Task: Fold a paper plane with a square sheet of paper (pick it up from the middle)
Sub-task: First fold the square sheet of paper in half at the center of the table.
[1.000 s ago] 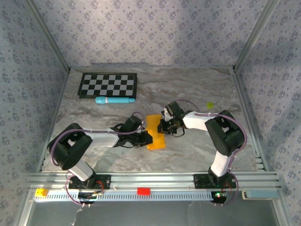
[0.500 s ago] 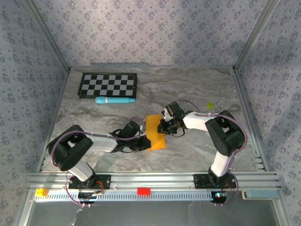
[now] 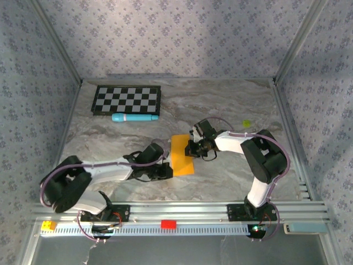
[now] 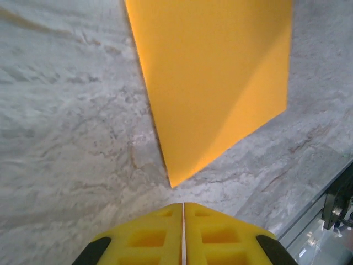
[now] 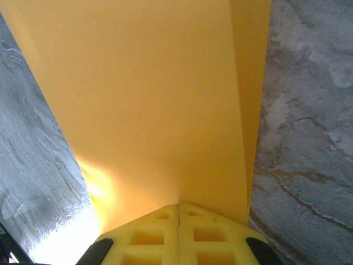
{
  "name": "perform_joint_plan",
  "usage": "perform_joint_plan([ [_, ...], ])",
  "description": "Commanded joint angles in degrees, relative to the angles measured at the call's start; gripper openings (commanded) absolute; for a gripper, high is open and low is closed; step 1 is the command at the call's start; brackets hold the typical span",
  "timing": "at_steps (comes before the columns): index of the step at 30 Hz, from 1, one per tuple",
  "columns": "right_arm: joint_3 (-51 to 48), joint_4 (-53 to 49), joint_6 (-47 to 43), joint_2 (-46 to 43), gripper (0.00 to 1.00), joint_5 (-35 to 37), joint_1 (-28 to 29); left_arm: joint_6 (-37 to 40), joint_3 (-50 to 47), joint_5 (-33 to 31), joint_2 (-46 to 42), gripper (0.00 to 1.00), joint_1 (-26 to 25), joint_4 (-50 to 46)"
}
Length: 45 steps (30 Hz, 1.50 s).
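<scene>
Marble table (image 3: 231, 105): right tool (image 5: 178, 205) clamps square sheet of paper (image 3: 182, 157), edge hidden; left tool (image 4: 183, 205) closed.

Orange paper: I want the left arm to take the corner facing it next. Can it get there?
Probably yes: the left pincer, shut, sits just short of that corner of the orange paper, with bare table between.

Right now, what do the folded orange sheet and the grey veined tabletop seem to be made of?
The folded orange sheet looks like thin matte paper: it holds a sharp crease and lies flat. The grey veined tabletop looks like marble or marble-printed laminate, smooth with a faint sheen; the pictures cannot tell which.
</scene>
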Motion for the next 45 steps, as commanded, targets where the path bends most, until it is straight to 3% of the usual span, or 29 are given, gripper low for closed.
perform_joint_plan([
  [1, -2.3, -9.6, -2.1, 2.1, 0.0, 5.6, -0.2, 0.7, 3.7, -3.5, -3.2, 0.09, 4.1, -1.9],
  [5, -1.4, -10.6, -3.3, 2.1, 0.0, 5.3, -0.2, 0.4, 7.1, 4.2, 1.9, 0.09, 10.8, 4.8],
  [10, -0.7, -11.5, -4.2, 2.4, 0.0, 5.2, -0.3, 3.8, 13.9, 6.1, 10.2, 0.08, 12.5, 2.9],
  [15, -0.8, -11.6, -4.0, 2.5, 0.0, 5.3, -0.3, 2.8, 15.9, 8.5, 16.3, 0.08, 13.6, 8.6],
  [21, -1.1, -11.3, -4.0, 2.7, 0.0, 5.3, -0.3, 3.8, 16.3, 8.4, 20.3, 0.08, 13.9, 8.5],
  [27, -1.3, -10.7, -3.6, 3.1, 0.0, 5.0, -0.2, 7.2, 15.3, 3.1, 23.9, 0.07, 14.1, 3.8],
  [45, -1.4, -11.1, -3.8, 2.8, 0.0, 5.1, -0.3, 9.7, 24.6, 7.7, 23.2, 0.09, 15.7, -2.2],
])
